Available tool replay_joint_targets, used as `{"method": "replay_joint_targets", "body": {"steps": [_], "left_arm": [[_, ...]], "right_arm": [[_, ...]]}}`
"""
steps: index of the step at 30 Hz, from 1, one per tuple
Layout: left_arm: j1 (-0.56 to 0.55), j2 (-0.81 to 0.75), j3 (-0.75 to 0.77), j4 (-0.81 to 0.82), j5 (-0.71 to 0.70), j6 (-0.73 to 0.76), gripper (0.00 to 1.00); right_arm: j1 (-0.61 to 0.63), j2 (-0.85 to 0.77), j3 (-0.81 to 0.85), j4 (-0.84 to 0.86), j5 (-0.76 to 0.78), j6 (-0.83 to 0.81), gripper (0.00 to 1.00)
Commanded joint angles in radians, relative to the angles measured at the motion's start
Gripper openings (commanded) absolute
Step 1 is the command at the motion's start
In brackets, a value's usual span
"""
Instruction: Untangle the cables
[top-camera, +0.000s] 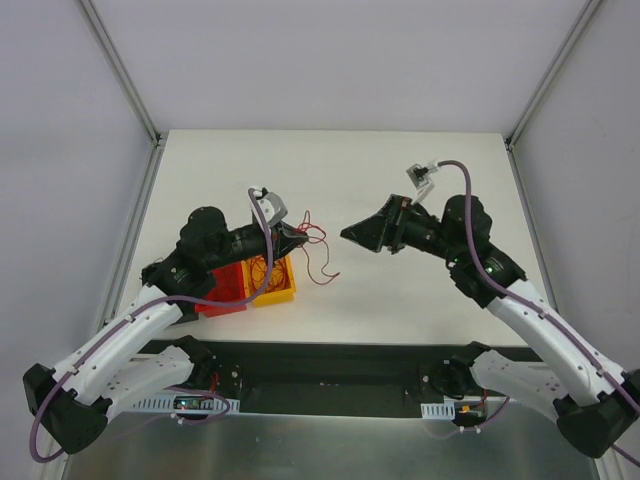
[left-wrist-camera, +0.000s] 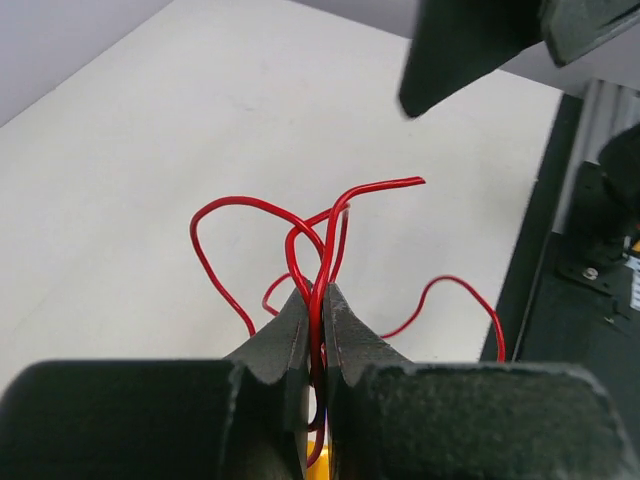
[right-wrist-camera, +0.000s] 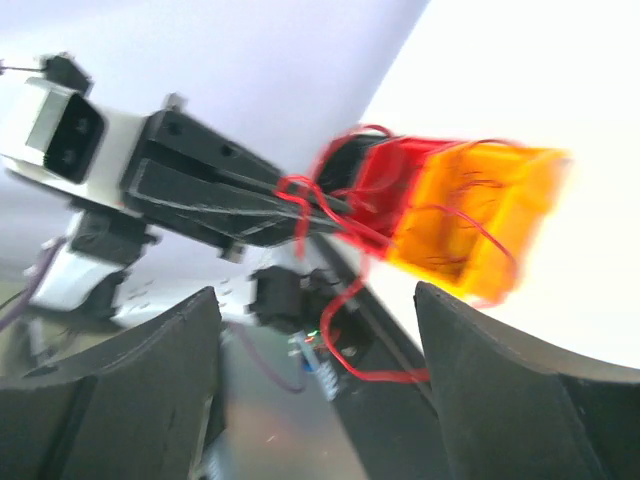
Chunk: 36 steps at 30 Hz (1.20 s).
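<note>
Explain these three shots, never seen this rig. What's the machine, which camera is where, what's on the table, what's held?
Two robot arms are bolted at a table's near edge. One picture looks down from above; the other two come from cameras on each wrist. On the white table sit a red bin and a yellow bin with thin wires inside. The left end effector is shut on a bunch of red cables. The right end effector stands open, facing it, holding nothing.
</note>
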Motion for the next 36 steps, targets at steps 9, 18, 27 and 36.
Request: {"method": "replay_joint_targets", "body": {"steps": [9, 18, 27, 36], "left_arm": [[0.006, -0.124, 0.096, -0.334, -0.625, -0.078, 0.0], [0.008, -0.061, -0.016, -0.379, -0.661, 0.012, 0.0], [0.064, 0.224, -0.029, -0.431, -0.662, -0.167, 0.0], [0.074, 0.572, 0.036, -0.435, -0.609, -0.445, 0.0]], "right_arm": [[-0.142, -0.277, -0.057, -0.553, 0.442, -0.393, 0.82], [-0.151, -0.3, -0.108, -0.526, 0.381, -0.435, 0.83], [-0.16, -0.403, -0.177, -0.526, 0.394, -0.448, 0.84], [-0.173, -0.378, -0.18, -0.523, 0.358, -0.447, 0.85]]}}
